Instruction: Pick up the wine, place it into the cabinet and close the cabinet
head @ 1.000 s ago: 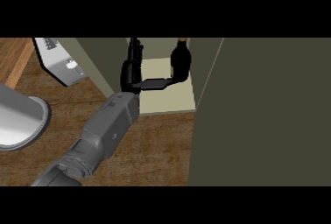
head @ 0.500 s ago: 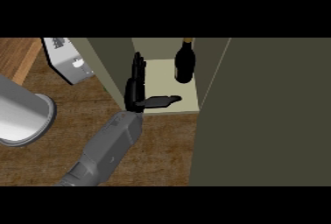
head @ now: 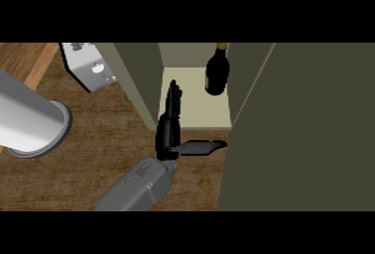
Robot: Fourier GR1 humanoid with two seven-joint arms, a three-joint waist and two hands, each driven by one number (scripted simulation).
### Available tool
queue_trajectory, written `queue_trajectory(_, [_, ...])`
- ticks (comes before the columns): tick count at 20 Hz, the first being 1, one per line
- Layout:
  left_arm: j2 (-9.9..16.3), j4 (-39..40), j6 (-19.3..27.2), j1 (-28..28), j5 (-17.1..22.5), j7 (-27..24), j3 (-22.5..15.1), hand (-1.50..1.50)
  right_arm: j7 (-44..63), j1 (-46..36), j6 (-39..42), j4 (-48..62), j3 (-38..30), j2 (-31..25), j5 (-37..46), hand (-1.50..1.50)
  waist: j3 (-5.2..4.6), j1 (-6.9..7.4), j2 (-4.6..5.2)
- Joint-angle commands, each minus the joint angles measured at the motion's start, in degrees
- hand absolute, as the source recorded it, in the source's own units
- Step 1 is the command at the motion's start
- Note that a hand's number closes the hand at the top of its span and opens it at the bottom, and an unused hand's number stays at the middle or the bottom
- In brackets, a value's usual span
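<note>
The wine [head: 216, 69] stands upright at the back of the cabinet [head: 196, 106] shelf. One hand [head: 170, 130] shows at the cabinet's mouth, fingers [head: 173, 96] straight and thumb spread, holding nothing; the bottle is well apart, beyond the fingertips and to their right.

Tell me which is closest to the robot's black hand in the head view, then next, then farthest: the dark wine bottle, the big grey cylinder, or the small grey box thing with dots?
From the black hand:
1. Dark wine bottle, standing inside the cabinet, up and right.
2. Small grey box, upper left on the counter.
3. Big grey cylinder, far left.
</note>
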Motion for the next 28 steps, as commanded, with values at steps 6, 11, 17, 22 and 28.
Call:
queue_trajectory(6, [4.0,-25.8,8.0,16.8,-6.6,4.7,-7.2,-1.50,0.8,4.0,-0.3,-4.9,3.6,1.3,1.7,-1.50,-0.02,0.56,-0.02])
queue_trajectory(11, [7.3,-36.2,12.7,22.7,-10.9,8.2,-9.5,-1.50,-2.0,6.7,2.5,-5.1,2.4,0.0,-0.4,-1.50,0.00,0.42,0.04])
queue_trajectory(17, [11.5,-47.8,12.7,29.8,-13.8,10.9,-11.7,-1.50,-1.0,6.8,2.6,-5.0,1.1,-0.2,-2.4,-1.50,0.00,0.34,0.08])
queue_trajectory(22, [17.2,-51.9,7.4,30.7,-13.4,12.8,-10.1,-1.50,0.0,4.7,3.7,-2.8,0.1,0.2,-7.7,-1.50,0.01,0.29,0.15])
queue_trajectory(28, [25.4,-59.3,0.2,37.9,-10.6,12.0,-7.7,-1.50,0.8,6.5,7.2,-2.4,4.9,-0.2,-6.0,1.50,-0.03,0.49,0.14])
